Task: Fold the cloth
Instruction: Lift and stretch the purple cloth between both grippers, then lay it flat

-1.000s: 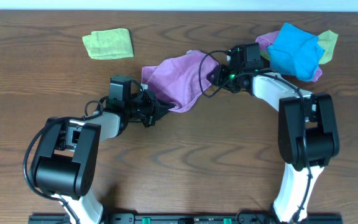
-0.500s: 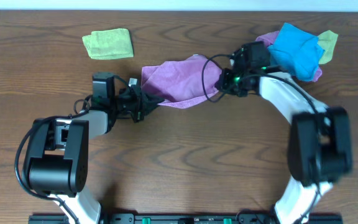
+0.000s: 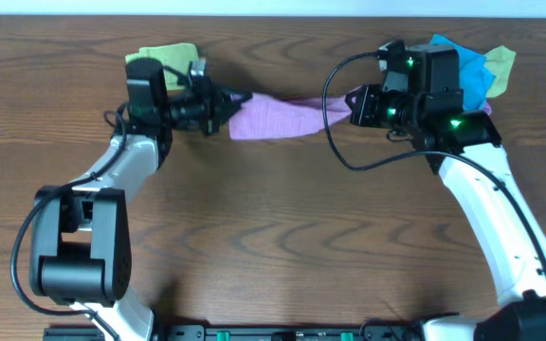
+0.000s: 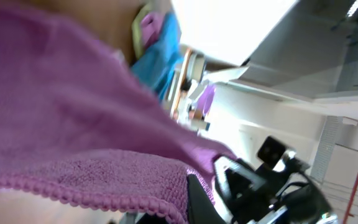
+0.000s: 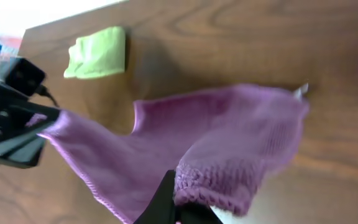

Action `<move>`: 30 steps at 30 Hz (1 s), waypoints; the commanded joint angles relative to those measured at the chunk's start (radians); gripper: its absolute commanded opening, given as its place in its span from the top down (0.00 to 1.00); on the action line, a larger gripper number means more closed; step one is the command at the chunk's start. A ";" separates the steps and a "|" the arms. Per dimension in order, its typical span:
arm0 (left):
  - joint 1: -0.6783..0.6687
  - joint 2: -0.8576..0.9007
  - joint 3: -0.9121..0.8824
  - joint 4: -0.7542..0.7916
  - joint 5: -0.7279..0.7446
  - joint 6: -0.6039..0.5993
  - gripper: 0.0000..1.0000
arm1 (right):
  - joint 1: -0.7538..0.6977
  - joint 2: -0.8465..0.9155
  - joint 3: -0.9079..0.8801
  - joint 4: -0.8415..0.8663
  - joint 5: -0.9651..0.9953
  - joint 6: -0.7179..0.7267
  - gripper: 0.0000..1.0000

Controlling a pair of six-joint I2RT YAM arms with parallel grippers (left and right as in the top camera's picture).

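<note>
The purple cloth [image 3: 278,116] hangs stretched in the air between my two grippers near the table's far edge. My left gripper [image 3: 224,102] is shut on its left corner, next to the green cloth. My right gripper [image 3: 352,104] is shut on its right corner, beside the pile of cloths. In the left wrist view the purple cloth [image 4: 73,124] fills the left and lower part of the frame, pinched at my left gripper [image 4: 194,196]. In the right wrist view the cloth [image 5: 210,143] spreads away from my right gripper [image 5: 182,202], which pinches its knitted edge.
A folded green cloth [image 3: 173,54] lies at the back left, behind my left gripper; it also shows in the right wrist view [image 5: 98,53]. A pile of blue, purple and yellow-green cloths [image 3: 467,66] sits at the back right behind the right arm.
Both grippers have lifted the purple cloth off the table and pulled it apart and toward the far edge. It now hangs taut between them instead of lying bunched.
</note>
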 commanded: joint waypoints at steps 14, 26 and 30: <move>0.023 -0.022 0.145 -0.053 -0.398 0.220 0.94 | -0.004 0.208 0.026 0.389 0.105 -0.035 0.99; 0.026 -0.022 0.187 -0.139 -0.204 0.327 0.94 | -0.009 0.184 0.060 0.237 0.053 -0.040 0.99; 0.048 -0.023 0.187 -0.309 -0.131 0.434 0.94 | -0.008 0.142 0.060 0.114 0.040 -0.066 0.99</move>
